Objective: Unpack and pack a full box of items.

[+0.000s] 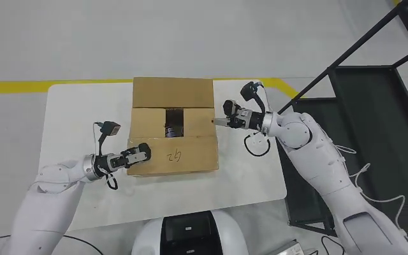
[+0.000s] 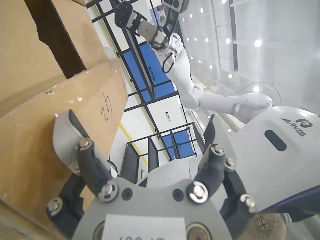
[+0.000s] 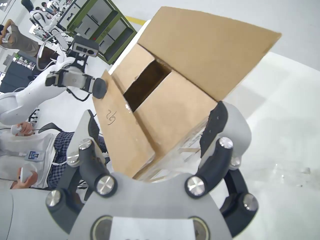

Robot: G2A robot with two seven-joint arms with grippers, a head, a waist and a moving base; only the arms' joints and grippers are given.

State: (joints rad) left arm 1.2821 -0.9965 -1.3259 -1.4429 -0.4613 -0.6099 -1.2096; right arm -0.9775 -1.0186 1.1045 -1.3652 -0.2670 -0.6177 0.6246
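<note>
A brown cardboard box stands in the middle of the white table. Its far flap lies open toward the back, and the near flap, marked with handwriting, is folded inward. The two side flaps are down with a gap between them, where a dark item shows. My left gripper is open at the near flap's left corner, one finger against the cardboard. My right gripper is open at the box's right edge, and the box lies just ahead of its fingers.
A black metal rack stands close to the table's right side. A yellow floor line runs behind the table. Bare tabletop lies left of the box and at the front right.
</note>
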